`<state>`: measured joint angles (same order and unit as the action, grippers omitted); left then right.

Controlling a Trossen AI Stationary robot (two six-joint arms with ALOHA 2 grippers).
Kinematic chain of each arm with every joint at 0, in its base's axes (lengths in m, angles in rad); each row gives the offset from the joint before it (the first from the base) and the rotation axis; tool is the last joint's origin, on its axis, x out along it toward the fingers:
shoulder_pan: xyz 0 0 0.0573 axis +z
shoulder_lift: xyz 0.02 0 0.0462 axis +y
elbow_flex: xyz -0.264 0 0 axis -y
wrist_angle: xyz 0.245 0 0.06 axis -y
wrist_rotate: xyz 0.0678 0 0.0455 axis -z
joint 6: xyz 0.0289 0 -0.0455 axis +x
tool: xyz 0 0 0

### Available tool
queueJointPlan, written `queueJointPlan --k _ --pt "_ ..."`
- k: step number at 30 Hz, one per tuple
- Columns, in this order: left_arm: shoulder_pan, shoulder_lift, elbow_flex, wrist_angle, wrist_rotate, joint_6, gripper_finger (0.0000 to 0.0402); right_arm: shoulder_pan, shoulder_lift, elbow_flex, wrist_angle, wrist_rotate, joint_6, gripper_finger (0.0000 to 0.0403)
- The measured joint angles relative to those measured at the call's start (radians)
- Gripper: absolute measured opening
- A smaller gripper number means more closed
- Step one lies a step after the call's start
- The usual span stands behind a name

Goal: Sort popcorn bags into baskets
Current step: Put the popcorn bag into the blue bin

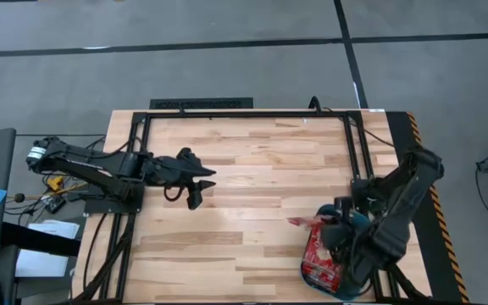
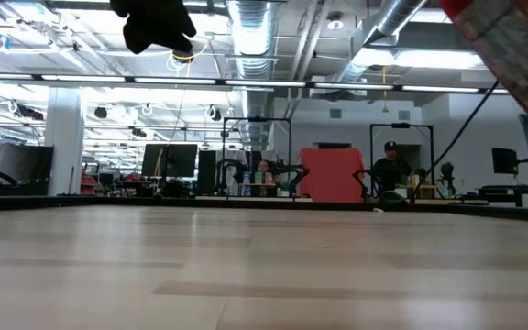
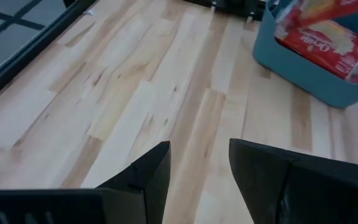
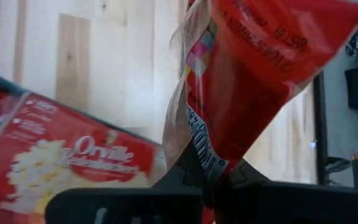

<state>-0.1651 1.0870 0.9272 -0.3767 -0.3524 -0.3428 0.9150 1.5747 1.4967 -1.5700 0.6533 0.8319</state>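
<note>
— Fingers first: what is the right gripper (image 4: 207, 177) doing?

— Its fingers are clamped on the crimped end of a red popcorn bag (image 4: 253, 68), which fills the centre and upper right of the right wrist frame. Seen from above, that bag (image 1: 305, 222) sticks out over the edge of the teal basket (image 1: 307, 275) at lower right.

— Anything in the basket already?

— Yes, at least one labelled packet (image 4: 67, 168) lies below the held one, lower left of that frame; from the left wrist, red packets (image 3: 319, 34) sit in the basket at upper right. How many, I cannot tell.

— And the left gripper (image 3: 197, 165)?

— Fingers apart, empty, hanging over bare tabletop (image 1: 261, 161) left of centre.

— So how far along?

— Late, I judge: no loose packets show on the tabletop, and the held one only needs dropping in.
</note>
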Motion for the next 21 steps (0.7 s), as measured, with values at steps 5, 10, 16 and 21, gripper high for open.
queueJointPlan --k 5,10,16,21 --pt "0.014 0.000 0.000 0.000 -0.001 -0.001 0.0151 0.056 0.038 0.000 -0.001 0.012 0.091 0.0013" --pt "0.026 0.000 0.000 0.001 -0.004 -0.008 0.0151 0.090 0.050 0.000 -0.001 0.025 0.111 0.0013" --pt "0.030 0.000 0.000 0.001 -0.031 -0.021 0.0151 0.089 0.049 0.000 -0.002 0.023 0.114 0.0013" --pt "0.029 0.000 0.000 0.001 -0.031 -0.052 0.0151 0.088 0.049 -0.010 -0.001 -0.081 0.115 0.0025"
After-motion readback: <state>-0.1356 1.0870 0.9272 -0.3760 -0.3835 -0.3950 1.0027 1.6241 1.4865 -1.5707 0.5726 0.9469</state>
